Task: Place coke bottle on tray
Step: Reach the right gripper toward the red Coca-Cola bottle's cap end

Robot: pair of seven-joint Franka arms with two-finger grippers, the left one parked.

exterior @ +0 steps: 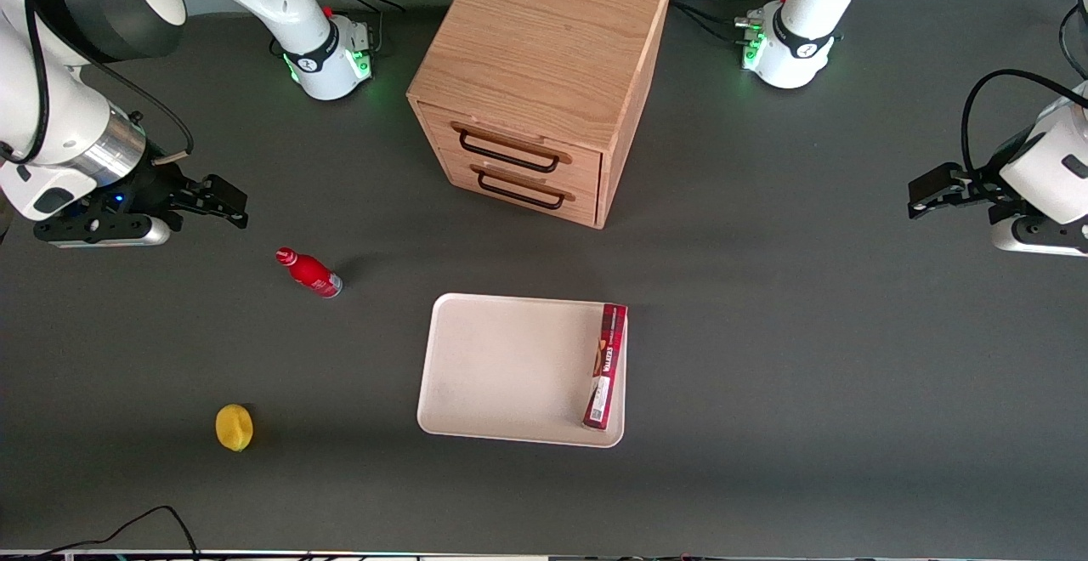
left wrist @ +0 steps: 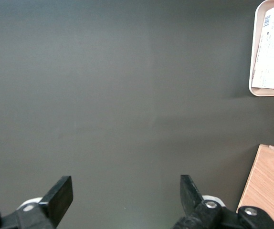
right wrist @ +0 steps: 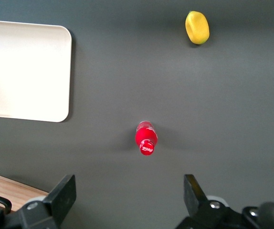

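Front view: the gripper [exterior: 223,200] hangs above the table toward the working arm's end, fingers spread and holding nothing. The bottle [exterior: 308,273] stands upright on the bare table, nearer the camera than the gripper and apart from it, well short of the tray [exterior: 501,365]. A red box [exterior: 605,365] lies in the tray along one short rim. A lemon [exterior: 234,427] sits nearer the camera than the bottle. A wooden drawer cabinet [exterior: 535,76] stands farther from the camera than the tray

Lemon [exterior: 234,427], red box [exterior: 606,366], drawer cab. [exterior: 539,81]
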